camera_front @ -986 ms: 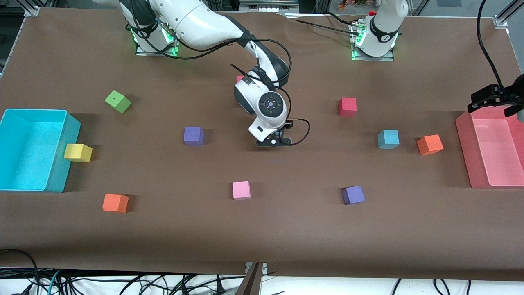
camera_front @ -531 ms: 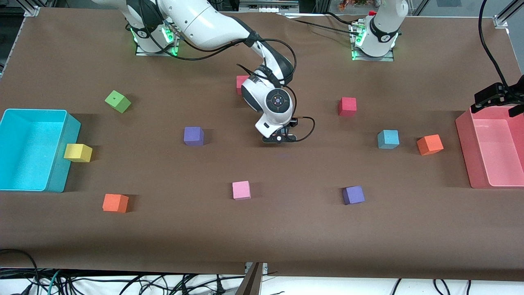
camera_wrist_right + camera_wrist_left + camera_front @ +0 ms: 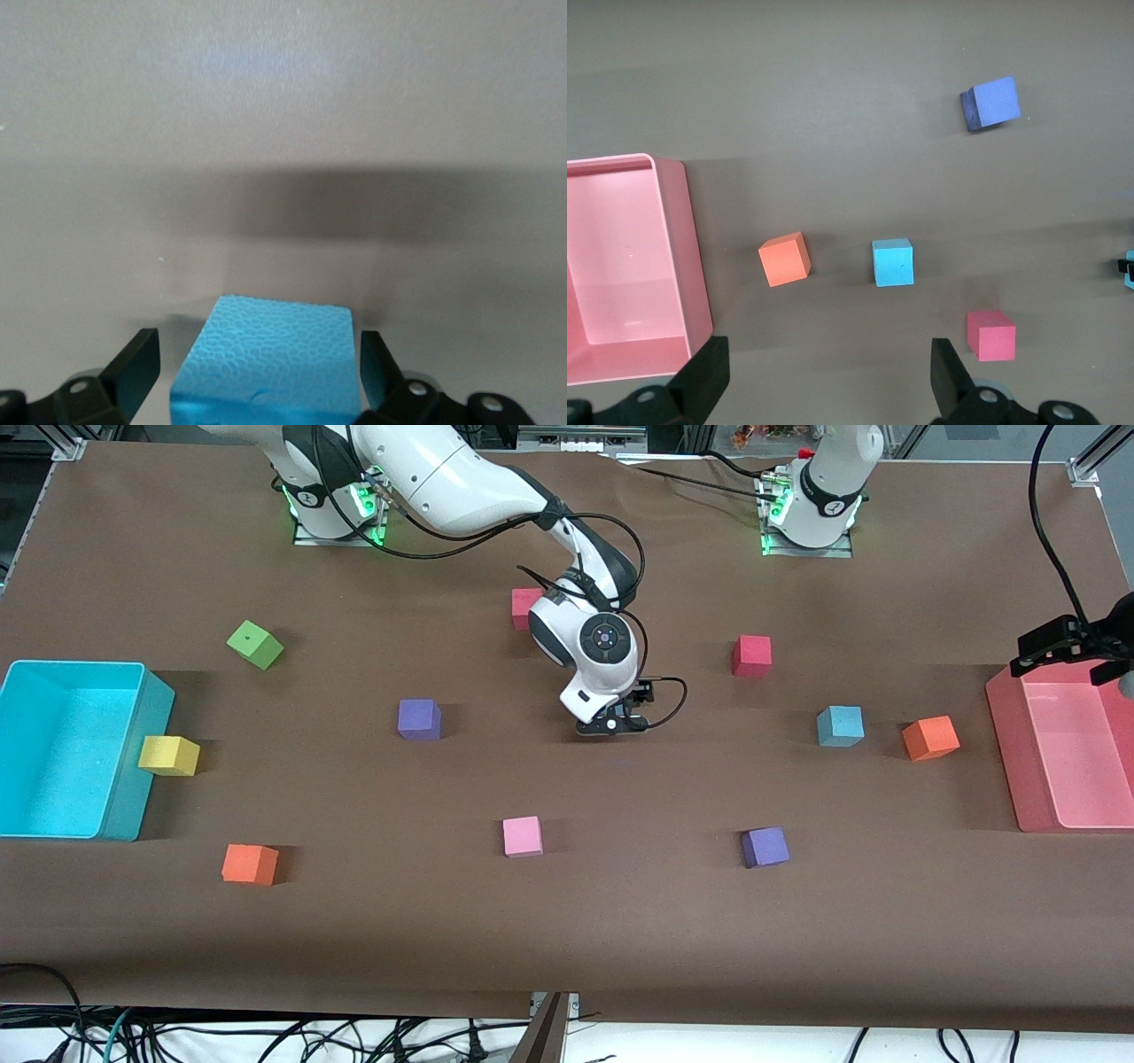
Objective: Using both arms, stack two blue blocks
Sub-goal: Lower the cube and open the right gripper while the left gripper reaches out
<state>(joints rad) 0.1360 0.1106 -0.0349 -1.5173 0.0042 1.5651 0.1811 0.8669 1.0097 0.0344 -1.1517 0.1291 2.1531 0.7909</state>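
Right wrist view is showing a blue block [image 3: 270, 359] sitting between the fingers [image 3: 133, 359] of the right gripper [image 3: 611, 726], near the table's [image 3: 620, 921] middle; they are standing wide, gripping nothing. It is looking like light, soft foam, best squeezed on flat sides. The second blue block [image 3: 840, 725] is lying toward the left arm's end, and the left gripper [image 3: 824, 376] is waiting open over the pink bin [image 3: 1005, 735].
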